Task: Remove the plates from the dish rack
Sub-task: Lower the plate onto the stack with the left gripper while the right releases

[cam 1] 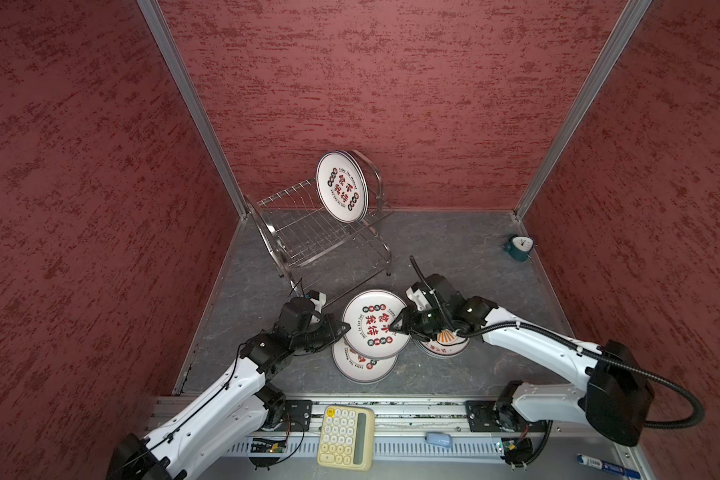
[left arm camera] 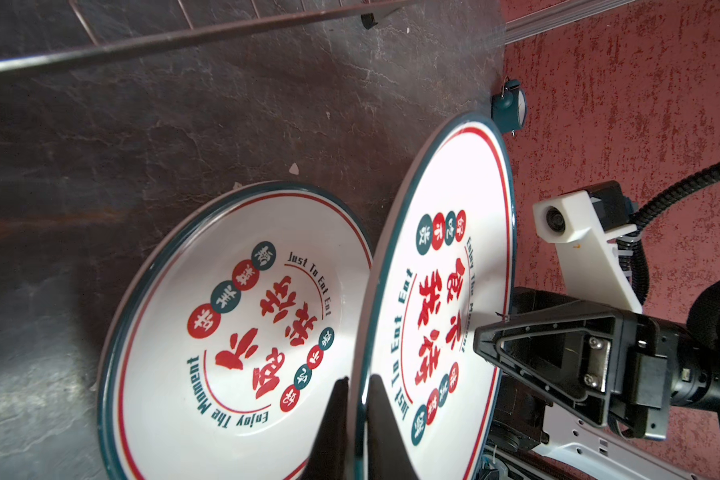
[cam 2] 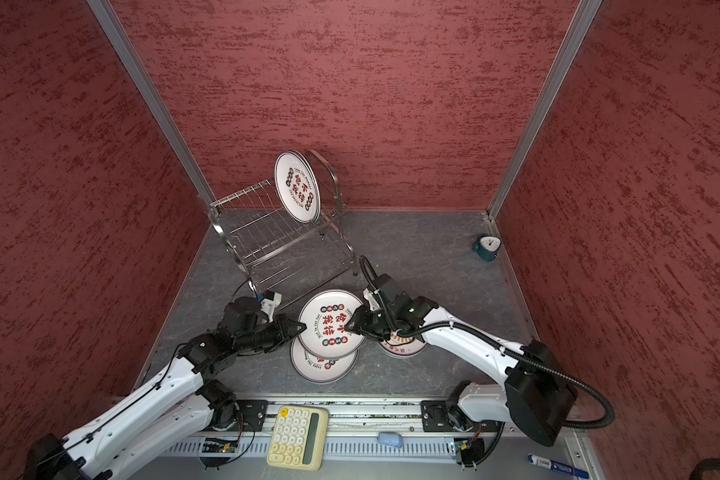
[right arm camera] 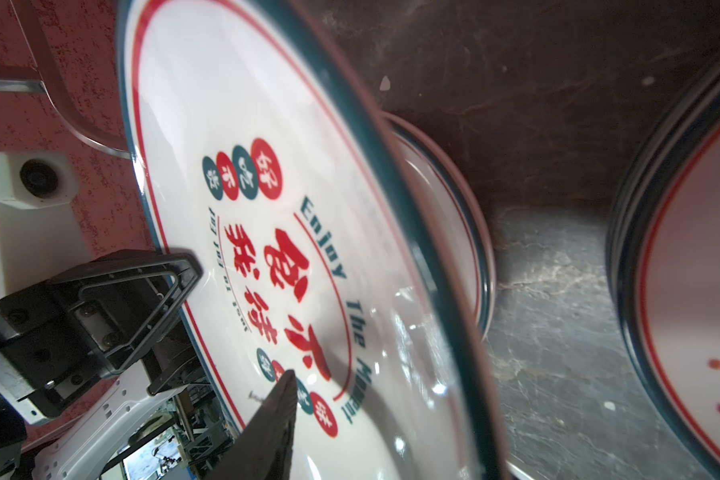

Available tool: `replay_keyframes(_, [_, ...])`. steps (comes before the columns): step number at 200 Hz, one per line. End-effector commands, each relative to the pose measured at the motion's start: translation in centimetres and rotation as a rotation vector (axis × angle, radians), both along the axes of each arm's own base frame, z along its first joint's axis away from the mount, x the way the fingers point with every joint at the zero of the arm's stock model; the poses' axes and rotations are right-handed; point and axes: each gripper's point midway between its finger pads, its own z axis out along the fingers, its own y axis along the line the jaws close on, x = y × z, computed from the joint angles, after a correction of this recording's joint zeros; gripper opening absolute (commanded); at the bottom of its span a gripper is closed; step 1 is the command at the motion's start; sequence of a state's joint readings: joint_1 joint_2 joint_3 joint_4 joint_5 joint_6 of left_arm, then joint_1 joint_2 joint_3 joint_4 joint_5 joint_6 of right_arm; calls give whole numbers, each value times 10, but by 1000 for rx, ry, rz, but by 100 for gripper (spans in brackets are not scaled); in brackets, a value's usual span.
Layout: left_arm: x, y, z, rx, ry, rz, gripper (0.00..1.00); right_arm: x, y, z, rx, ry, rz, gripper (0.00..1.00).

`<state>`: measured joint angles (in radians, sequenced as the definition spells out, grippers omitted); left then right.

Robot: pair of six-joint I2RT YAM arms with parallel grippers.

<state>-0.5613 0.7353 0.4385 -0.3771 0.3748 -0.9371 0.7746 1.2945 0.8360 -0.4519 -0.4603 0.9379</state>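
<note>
Pinching the held plate point(cam 1: 374, 324) by its 9 o'clock rim with the left gripper point(cam 1: 345, 328), fingers point(left arm camera: 335, 415) pressed together on the teal band, one on each face, as seen from the left wrist. Reaching in at that plate's 3 o'clock edge with the right gripper point(cam 1: 393, 326), jaws standing spread: showing one finger point(right arm camera: 275, 415) over the printed face in the right wrist view, hiding the other behind the plate. Hanging tilted, printed side up, near the middle of the table point(cam 1: 453, 257), above and partly overlapping a flat plate point(cam 1: 364, 368) of the same red-character design lying at its 6 o'clock. Showing, at 4 o'clock and just beside it, an orange sunburst plate point(cam 1: 445, 345) lying under the right gripper's wrist; looking like a stack there from the right wrist, count unclear. Standing at 12 o'clock, well apart: the dish rack point(cam 1: 308, 237), carrying a racked plate point(cam 1: 342, 185) upright on edge at the 3 o'clock end of its top shelf. Sitting at 2 o'clock near the far corner, a teal alarm clock point(cam 1: 518, 246); lying at 6 o'clock on the front rail, a yellow calculator point(cam 1: 345, 436).
</note>
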Motion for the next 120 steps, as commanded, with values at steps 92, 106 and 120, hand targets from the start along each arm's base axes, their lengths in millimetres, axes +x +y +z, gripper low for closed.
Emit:
replay_keyframes(92, [-20, 10, -2, -1, 22, -46, 0, 26, 8, 28, 41, -129, -31, 57])
replay_keyframes(106, [-21, 11, 0, -5, 25, -39, 0, 28, 3, 23, 19, -123, -45, 58])
replay_keyframes(120, [-21, 13, 1, -3, 23, -34, 0, 32, -7, 19, -38, -134, -79, 59])
